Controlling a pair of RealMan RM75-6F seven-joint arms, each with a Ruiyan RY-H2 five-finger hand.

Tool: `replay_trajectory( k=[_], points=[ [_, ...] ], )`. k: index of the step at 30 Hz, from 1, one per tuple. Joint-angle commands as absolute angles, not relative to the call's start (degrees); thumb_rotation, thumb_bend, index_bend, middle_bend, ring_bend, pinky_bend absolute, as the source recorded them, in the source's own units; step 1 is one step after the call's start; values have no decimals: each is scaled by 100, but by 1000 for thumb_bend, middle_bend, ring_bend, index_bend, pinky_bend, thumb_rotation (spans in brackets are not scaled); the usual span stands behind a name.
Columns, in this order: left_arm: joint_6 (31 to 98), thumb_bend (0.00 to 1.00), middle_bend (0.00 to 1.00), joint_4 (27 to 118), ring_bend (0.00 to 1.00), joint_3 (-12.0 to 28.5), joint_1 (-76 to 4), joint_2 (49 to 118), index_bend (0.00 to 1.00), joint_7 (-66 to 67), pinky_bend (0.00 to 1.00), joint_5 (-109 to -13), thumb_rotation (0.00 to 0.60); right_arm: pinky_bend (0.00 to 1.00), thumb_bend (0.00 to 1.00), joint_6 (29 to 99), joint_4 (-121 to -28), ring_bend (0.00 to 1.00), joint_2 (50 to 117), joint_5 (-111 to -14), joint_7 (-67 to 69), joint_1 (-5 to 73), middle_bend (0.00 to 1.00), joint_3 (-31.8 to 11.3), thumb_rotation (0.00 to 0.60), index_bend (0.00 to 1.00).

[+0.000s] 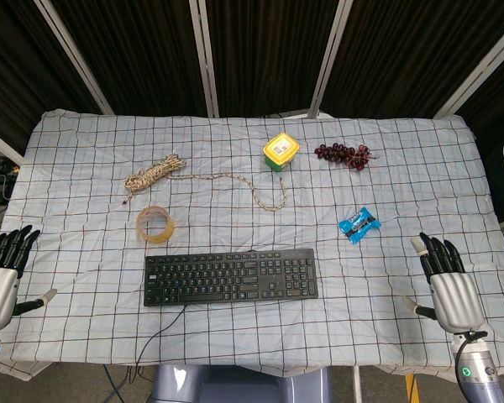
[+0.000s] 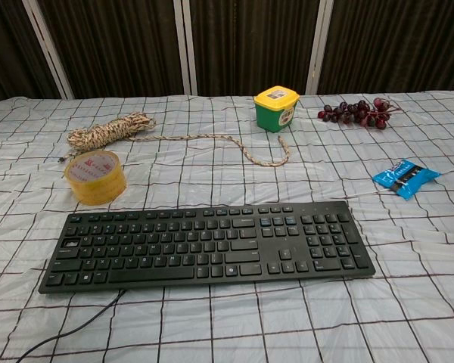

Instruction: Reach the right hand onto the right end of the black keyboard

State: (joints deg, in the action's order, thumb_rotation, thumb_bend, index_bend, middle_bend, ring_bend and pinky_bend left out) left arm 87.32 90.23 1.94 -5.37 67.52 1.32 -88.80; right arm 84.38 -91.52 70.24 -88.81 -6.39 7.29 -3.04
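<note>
The black keyboard [image 1: 230, 276] [image 2: 207, 243] lies flat near the table's front edge, its cable trailing off the front left. My right hand [image 1: 447, 279] hovers over the right front of the table, well to the right of the keyboard's right end [image 1: 307, 273], fingers straight and apart, holding nothing. At the left edge, my left hand [image 1: 3, 270] is likewise empty with fingers extended. Neither hand appears in the chest view.
A checked cloth [image 1: 84, 159] covers the table. Behind the keyboard lie a roll of yellow tape [image 1: 154, 224], a coiled rope [image 1: 155, 173], a yellow-lidded green tub [image 1: 280, 152], dark grapes [image 1: 343, 154] and a blue snack packet [image 1: 358, 224].
</note>
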Motion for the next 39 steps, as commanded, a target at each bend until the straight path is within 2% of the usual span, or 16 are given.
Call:
replay_trajectory(
  k=[1,35,37,39],
  points=[
    [8727,22,0,9028,0,192,-539,6749,0,142,0,-8879,600,0,67,8439,-9154,0,7021,-8881,-632,727,0,-303,600,0],
    [8759,21,0,9075,0,202,-502,6738,0,174,0,-8831,600,0,76,8251,-9254,0,6931,-9049,-593,802,0,-167,600,0],
    [8748,21,0,9080,0,205,-505,6739,0,183,0,-8819,600,11,79,8253,-9296,0,6922,-9057,-616,818,15,-184,600,0],
    [8746,21,0,9082,0,208,-506,6742,0,187,0,-8815,600,87,83,8297,-9324,45,6926,-9092,-642,832,97,-215,600,0]
  ],
)
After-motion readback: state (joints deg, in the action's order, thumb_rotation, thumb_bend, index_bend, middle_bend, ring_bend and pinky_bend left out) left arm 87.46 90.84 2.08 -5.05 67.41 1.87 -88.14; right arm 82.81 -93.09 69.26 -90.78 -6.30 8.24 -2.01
